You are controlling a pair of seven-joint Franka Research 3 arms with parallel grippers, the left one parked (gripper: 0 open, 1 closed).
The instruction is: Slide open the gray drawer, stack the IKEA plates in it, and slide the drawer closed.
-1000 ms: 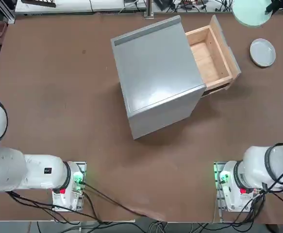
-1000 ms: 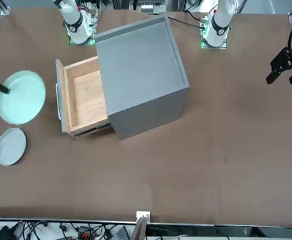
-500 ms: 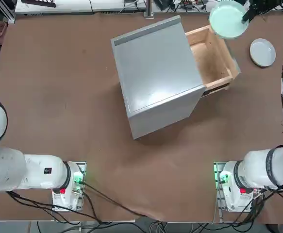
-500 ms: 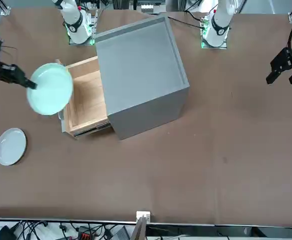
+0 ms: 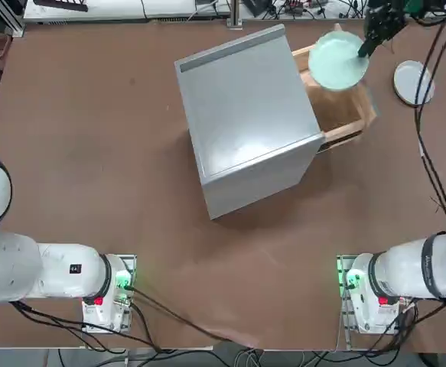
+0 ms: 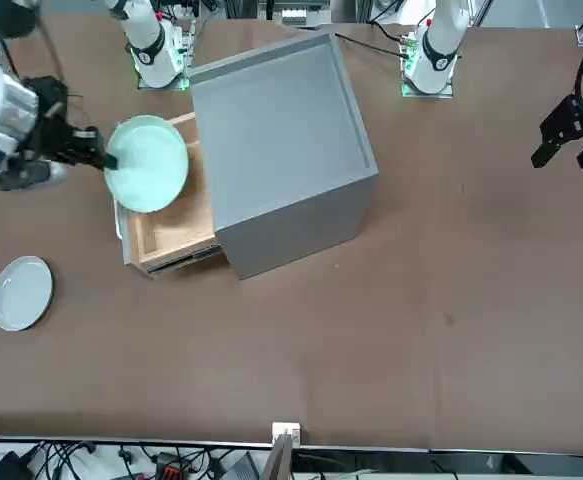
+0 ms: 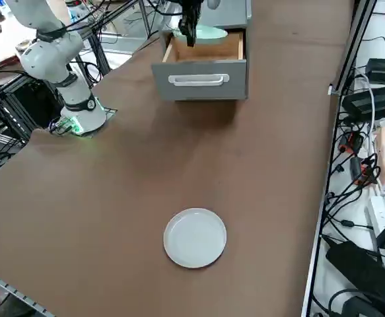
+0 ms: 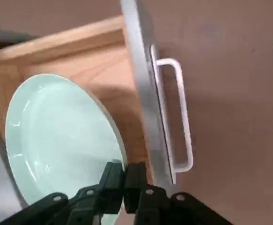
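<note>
The right gripper (image 8: 123,174) is hanging over the open gray drawer (image 5: 337,115), its fingers (image 8: 112,180) pinching the rim of the mint green plate (image 5: 336,63) and holding it tilted above the wooden tray. The drawer is sticking out of the gray cabinet (image 5: 245,118), and the part of its wooden floor that shows is bare. The white plate (image 7: 195,237) is lying flat on the bench (image 6: 451,300), well apart from the drawer's handle (image 7: 197,80).
</note>
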